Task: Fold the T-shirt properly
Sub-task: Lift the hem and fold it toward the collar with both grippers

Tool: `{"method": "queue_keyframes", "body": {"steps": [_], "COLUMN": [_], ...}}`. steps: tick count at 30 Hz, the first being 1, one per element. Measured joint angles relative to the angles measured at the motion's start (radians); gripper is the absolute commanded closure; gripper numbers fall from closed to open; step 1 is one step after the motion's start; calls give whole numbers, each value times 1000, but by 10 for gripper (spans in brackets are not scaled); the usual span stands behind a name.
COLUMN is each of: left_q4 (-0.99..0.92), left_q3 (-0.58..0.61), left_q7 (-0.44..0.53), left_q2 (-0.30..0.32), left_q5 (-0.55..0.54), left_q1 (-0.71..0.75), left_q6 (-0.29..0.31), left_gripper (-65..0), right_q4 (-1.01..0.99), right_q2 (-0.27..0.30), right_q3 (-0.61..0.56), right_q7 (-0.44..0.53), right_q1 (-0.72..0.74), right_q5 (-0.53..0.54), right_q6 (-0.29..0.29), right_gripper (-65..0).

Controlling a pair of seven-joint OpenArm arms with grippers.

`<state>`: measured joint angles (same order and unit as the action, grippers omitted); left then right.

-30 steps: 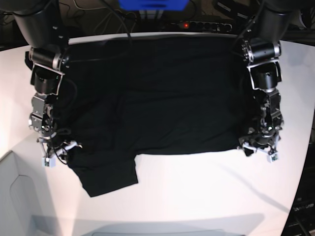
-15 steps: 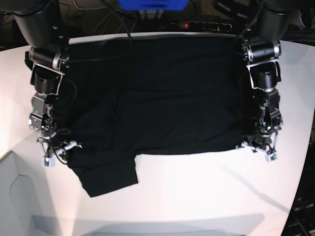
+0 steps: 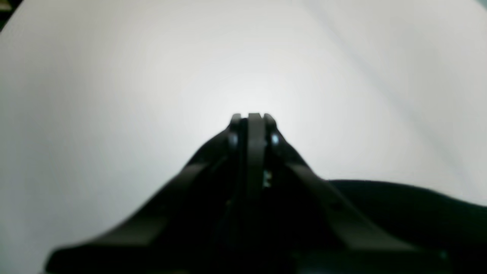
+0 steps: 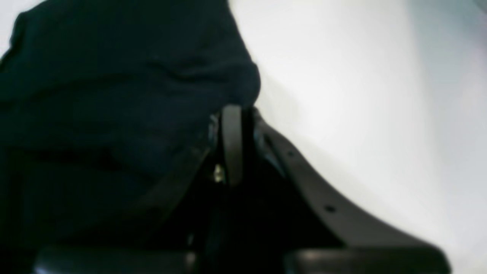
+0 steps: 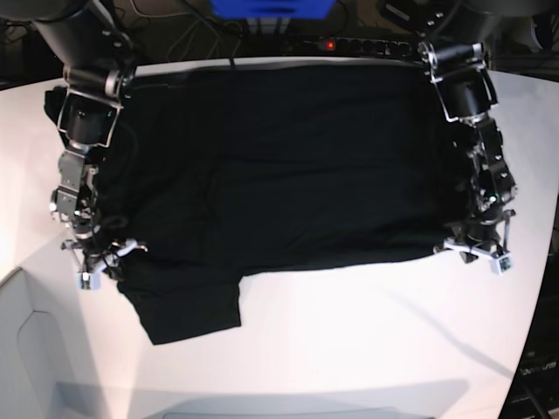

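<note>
A robotics lab workstation: a plain white desk (image 5: 349,340) carries two black robot arms mounted at its far corners, while a power strip (image 5: 354,44) with a lit red switch, tangled black cables (image 5: 166,26) and a blue box (image 5: 271,7) crowd the far edge behind it.

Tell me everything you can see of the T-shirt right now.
The T-shirt is plain black soft cloth, spread mostly flat across the white table, with light wrinkles. One sleeve sticks out at its near corner on the base view's left. No print or label shows. The right gripper and left gripper are shut at its two near corners; the right wrist view shows cloth bunched at the fingers.
</note>
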<state>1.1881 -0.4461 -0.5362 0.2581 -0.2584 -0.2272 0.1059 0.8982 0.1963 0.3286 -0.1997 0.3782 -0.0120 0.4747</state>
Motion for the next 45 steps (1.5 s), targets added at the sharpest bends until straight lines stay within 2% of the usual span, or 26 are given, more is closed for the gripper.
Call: {"method": "queue_keyframes", "body": {"steps": [11,16,22,26,34,36,39,43,45], "left_q4": [224,343,445,463,480,521,578,624,625], "left_q3": [-24,-26,-136,-177,-180,-180,-180,-180,-176], "left_q7": [-23,-13,-14,-13,-14,-14,-13,-10,-10], "left_q2": [-3,-16,-89,-98,-98,-98,-104,-120,-120], "left_q5": [-6,-3,-4,-6,-8,-9,-6,-10,-6], "left_q1": [126,229,340,395,472,500,538,589,616], "left_q6": [8,5,8,11,11,14,10,15,13], "left_gripper": [0,0,0,0,0,0,0,0,0], "right_q4": [378,544,647,709,780,780,780,781,779], "right_q2": [-29,-58,-64,-64,-67,-66,-70,-111,-112], "right_q3": [0,45,56,65,134,141,168,224,250], "right_q7": [2,3,0,1,2,1,1,1,3], "right_q1": [-177,-278,-398,-477,-607,-632,-661,-665,-671], "right_q5": [8,8,8,9,10,10,9,9,9], "right_q6": [-1,2,6,7,13,27,90,115,122], "right_gripper": [0,0,0,0,0,0,0,0,0]}}
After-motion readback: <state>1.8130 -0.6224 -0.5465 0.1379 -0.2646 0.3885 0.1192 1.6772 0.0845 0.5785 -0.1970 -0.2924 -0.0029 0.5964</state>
